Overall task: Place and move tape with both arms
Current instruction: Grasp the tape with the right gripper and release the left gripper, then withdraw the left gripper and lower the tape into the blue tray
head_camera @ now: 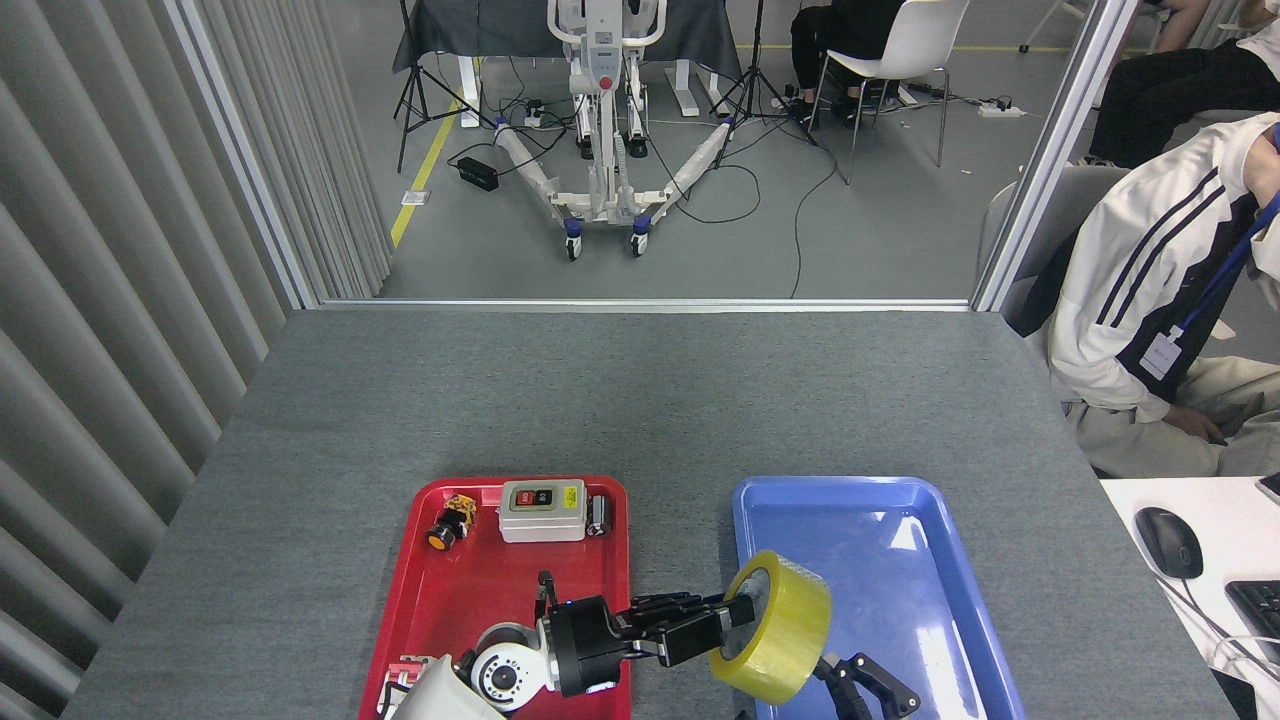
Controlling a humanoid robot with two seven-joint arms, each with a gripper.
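Grey counter (640, 400), head view: left gripper (725, 622) fingers clenched through the core of the tape (772, 627), held on edge above the blue tray (900, 520); right gripper (865, 690) splayed released beneath; advise lowering steadily before letting go

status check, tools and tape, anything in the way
Left tool shut on tape, over blue tray near-left edge. Right tool open, just right of the roll. Nothing between them.

Red tray (445, 600) holding switch box (542, 510) and yellow pushbutton (452, 520); blue tray (900, 560) alongside; seated person (1160, 300) at right.
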